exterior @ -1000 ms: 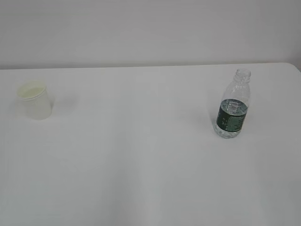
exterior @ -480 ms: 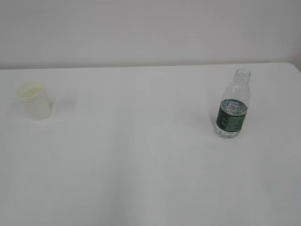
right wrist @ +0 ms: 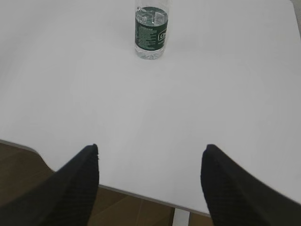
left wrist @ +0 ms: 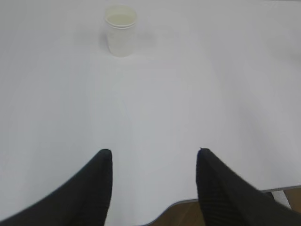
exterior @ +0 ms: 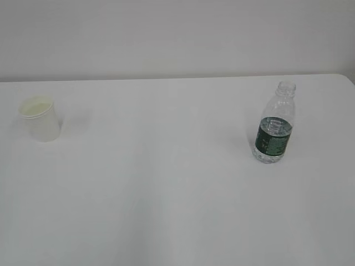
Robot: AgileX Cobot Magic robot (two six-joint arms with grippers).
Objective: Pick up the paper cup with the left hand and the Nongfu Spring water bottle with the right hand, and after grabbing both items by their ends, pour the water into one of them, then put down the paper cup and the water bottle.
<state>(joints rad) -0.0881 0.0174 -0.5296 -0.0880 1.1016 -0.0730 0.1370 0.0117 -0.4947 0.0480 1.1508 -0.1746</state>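
A small white paper cup (exterior: 40,119) stands upright at the far left of the white table (exterior: 166,183); the left wrist view shows the cup (left wrist: 121,30) far ahead of my left gripper (left wrist: 153,153). That gripper is open and holds nothing. The clear Nongfu Spring water bottle (exterior: 274,124), with a dark green label and no cap, stands upright on the right, with water up to the label's top. My right gripper (right wrist: 151,148) is open and empty, well short of the bottle (right wrist: 151,33). Neither arm shows in the exterior view.
Both grippers hover over the table's near edge (right wrist: 141,192), with brown floor (left wrist: 221,214) visible beyond it. A pale wall (exterior: 177,33) rises behind the table's far edge. The table's right corner (exterior: 348,78) lies behind and well to the right of the bottle.
The paper cup stood upright in the earlier frames and still does. The bottle has not moved.
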